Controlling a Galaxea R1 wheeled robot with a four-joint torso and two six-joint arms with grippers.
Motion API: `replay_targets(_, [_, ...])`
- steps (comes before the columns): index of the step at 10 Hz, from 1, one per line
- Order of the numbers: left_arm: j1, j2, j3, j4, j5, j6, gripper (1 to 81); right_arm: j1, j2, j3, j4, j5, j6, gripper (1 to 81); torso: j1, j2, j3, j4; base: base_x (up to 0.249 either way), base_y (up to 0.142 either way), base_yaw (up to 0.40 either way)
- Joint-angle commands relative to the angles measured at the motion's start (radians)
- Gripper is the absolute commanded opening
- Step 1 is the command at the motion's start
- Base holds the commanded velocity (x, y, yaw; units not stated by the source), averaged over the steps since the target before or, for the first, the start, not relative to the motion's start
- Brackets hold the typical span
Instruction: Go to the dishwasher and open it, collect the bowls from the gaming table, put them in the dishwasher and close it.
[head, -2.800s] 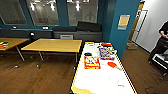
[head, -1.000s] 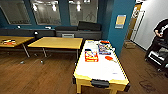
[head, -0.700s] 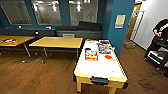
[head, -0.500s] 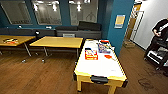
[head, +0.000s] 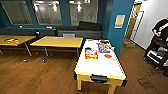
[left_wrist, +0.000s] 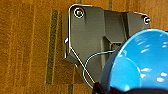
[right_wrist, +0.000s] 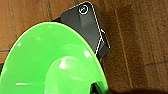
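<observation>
The gaming table (head: 100, 66) stands lengthwise on the wooden floor (head: 37, 77), its glossy white surface ringed by yellow sides, with the black end slot (head: 99, 78) at the near end. On its far half lie a red-and-white printed sheet (head: 91, 53), a bluish one (head: 102, 47) beside it, and a flat orange-red piece (head: 108, 56) near the right edge. Two plain yellow-topped tables (head: 58, 41) stand to its left in front of a dark bench along the windowed blue wall. A person (head: 160, 35) in dark clothes stands at the right, by the pale wall.

Seen from the left wrist, the blue bowl (left_wrist: 140, 62) sits close up against the camera, hollow side in view, over the wooden floor; whether the left end effector is clamped on it, I cannot tell. From the right wrist the light green bowl (right_wrist: 52, 62) looms equally near, hollow side in view, above the same floorboards, and the right end effector's grip cannot be made out either
</observation>
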Motion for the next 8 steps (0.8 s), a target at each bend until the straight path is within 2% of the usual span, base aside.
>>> replay_targets(1, [-0.030,-0.013,-0.032,0.013,0.068,0.007,1.0,0.020,-0.038,0.003,-0.016,-0.066,-0.005,1.0,0.000,0.000,0.000,0.000,0.000,0.000,0.000])
replay_targets(5, [-0.029,-0.004,-0.046,0.013,0.060,0.008,1.0,0.022,-0.027,-0.004,-0.016,-0.066,-0.003,1.0,0.000,0.000,0.000,0.000,0.000,0.000,0.000])
replay_targets(8, [-0.029,-0.002,-0.049,0.013,0.057,0.008,1.0,0.020,-0.034,-0.003,-0.016,-0.066,-0.003,1.0,0.000,0.000,0.000,0.000,0.000,0.000,-0.245])
